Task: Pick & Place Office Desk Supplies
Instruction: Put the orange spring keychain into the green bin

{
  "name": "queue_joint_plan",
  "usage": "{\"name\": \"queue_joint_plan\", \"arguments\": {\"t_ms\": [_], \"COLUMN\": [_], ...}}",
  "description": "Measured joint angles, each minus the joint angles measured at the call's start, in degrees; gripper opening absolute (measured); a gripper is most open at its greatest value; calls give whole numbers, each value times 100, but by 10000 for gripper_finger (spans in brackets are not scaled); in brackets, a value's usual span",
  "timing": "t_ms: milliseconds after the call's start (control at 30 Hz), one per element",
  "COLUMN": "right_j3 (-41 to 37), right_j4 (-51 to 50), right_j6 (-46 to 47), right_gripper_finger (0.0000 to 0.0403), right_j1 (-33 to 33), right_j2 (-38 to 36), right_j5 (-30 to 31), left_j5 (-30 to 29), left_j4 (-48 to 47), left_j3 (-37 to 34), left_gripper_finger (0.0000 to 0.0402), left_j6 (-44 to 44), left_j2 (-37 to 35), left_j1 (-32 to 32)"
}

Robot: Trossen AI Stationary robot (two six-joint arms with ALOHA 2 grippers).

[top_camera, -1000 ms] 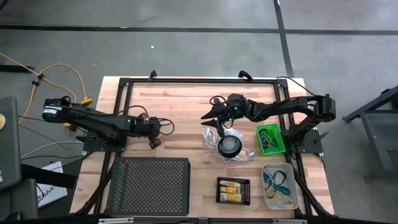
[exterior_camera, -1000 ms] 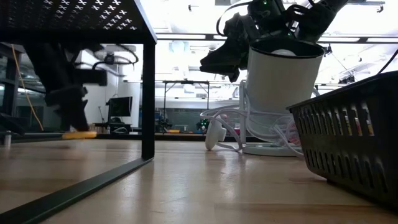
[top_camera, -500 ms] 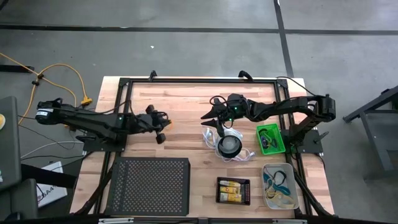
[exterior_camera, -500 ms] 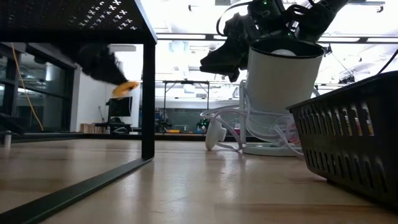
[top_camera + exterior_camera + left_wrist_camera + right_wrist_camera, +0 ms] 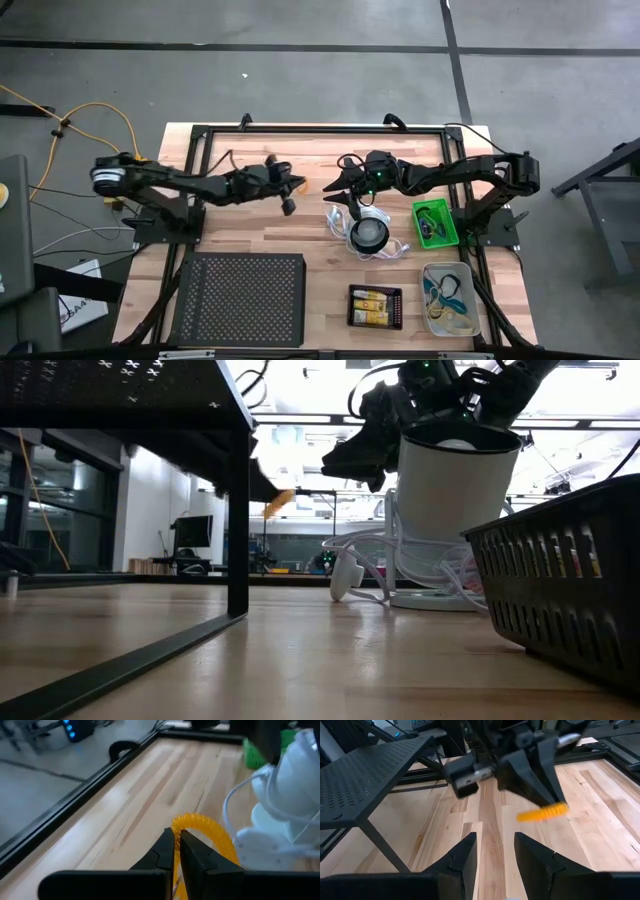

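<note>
Here, left gripper [image 5: 176, 851] closed tight on a ribbed orange plastic loop [image 5: 206, 831], carried in the air above the light wooden table [image 5: 300, 160], near the middle. Right gripper [image 5: 495, 851] with fingers apart, holding nothing, hanging just above the round white-and-black object [image 5: 368, 233] beside the green tray [image 5: 435, 224].

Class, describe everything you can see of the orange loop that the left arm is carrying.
The orange loop is a small ring of tightly coiled, springy-looking plastic, yellow-orange. It is pinched in the shut left pincer, hanging past the fingertips, clear of the wooden table. It is in the air near the table's middle, short of the white-corded round object. Nothing else touches it.
</note>
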Motion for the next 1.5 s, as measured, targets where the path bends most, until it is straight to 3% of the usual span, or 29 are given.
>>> {"name": "queue_joint_plan", "arguments": {"t_ms": [300, 667, 1100, 1267, 1500], "right_j3": [0, 0, 0, 0, 0], "right_j4": [-12, -16, -15, 43, 32], "right_j6": [0, 0, -2, 0, 0], "right_gripper_finger": [119, 119, 119, 119, 119], "right_j1": [0, 0, 0, 0, 0], "right_j2": [0, 0, 0, 0, 0], "right_j5": [0, 0, 592, 594, 587], "left_j5": [136, -365, -905, -1347, -1389], "left_j4": [791, 1563, 1594, 1607, 1687], "left_j3": [688, 701, 701, 701, 701], "left_gripper_finger": [9, 10, 10, 10, 10], "left_j6": [207, 419, 717, 932, 970], "left_j2": [1126, 1097, 1097, 1097, 1097], "left_j1": [-184, -349, -349, -349, -397]}}
